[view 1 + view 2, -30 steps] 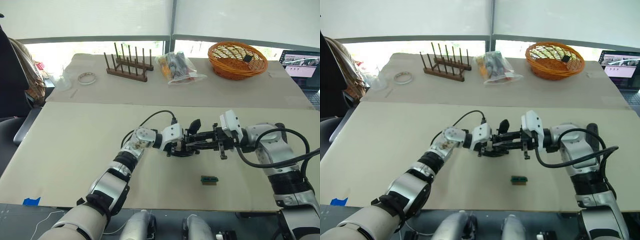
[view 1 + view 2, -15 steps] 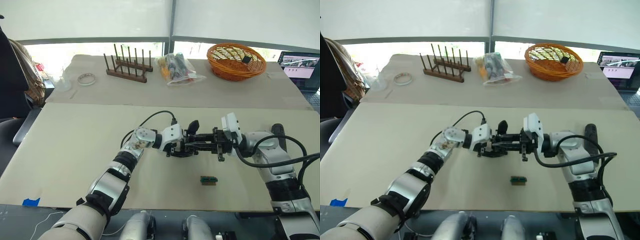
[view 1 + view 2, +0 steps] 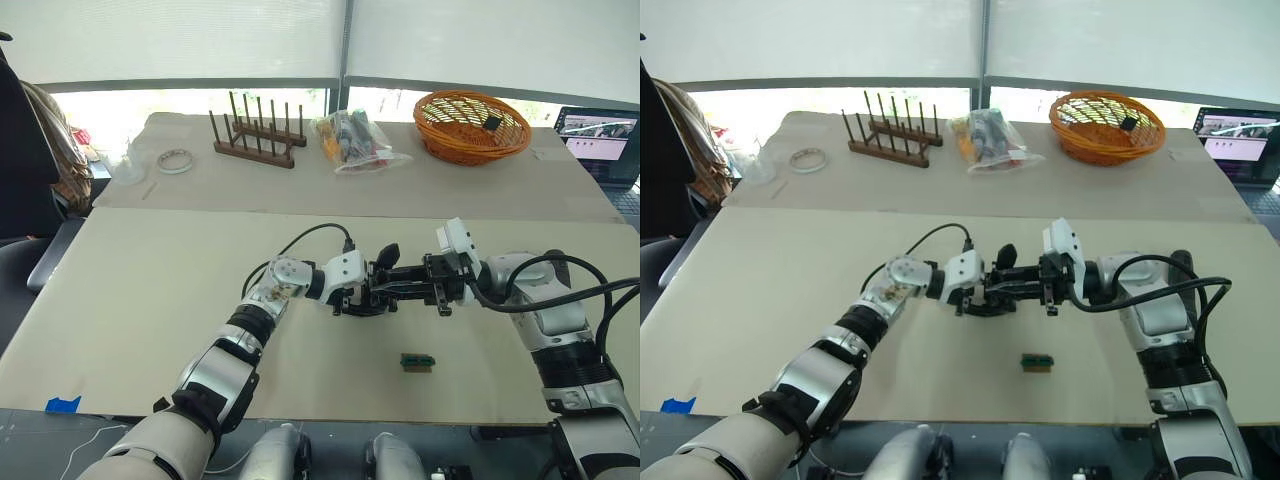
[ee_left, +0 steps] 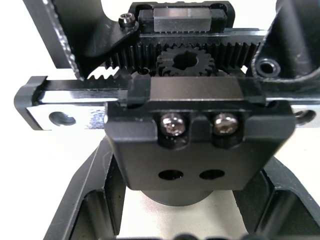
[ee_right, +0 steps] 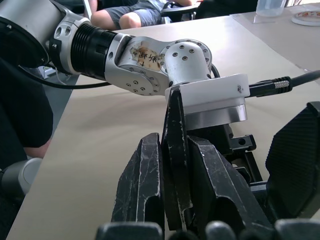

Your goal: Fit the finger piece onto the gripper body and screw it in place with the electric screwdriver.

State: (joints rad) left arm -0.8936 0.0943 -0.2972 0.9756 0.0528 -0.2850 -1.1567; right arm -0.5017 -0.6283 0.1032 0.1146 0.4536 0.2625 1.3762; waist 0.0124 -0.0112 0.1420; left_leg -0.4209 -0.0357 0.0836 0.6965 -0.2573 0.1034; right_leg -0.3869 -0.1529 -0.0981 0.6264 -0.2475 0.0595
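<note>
A: Largest first?
B: Beige cardboard-covered table (image 3: 150,290). White-cased left gripper (image 3: 368,293) clamps the small black blocky gripper body (image 4: 200,135) at centre. White-cased right gripper (image 3: 432,283), at its 3 o'clock, pinches the slim black tapered finger piece (image 5: 175,150).

A: Changes?
B: Right gripper slightly lower. Small green-and-black block (image 3: 417,361) at 5 o'clock, unmoved.

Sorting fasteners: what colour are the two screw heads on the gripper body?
Shiny silver, on the black gripper body; clearest in the left wrist view.

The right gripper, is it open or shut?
Shut: in the right wrist view the right gripper has its fingers pressed against the finger piece.
</note>
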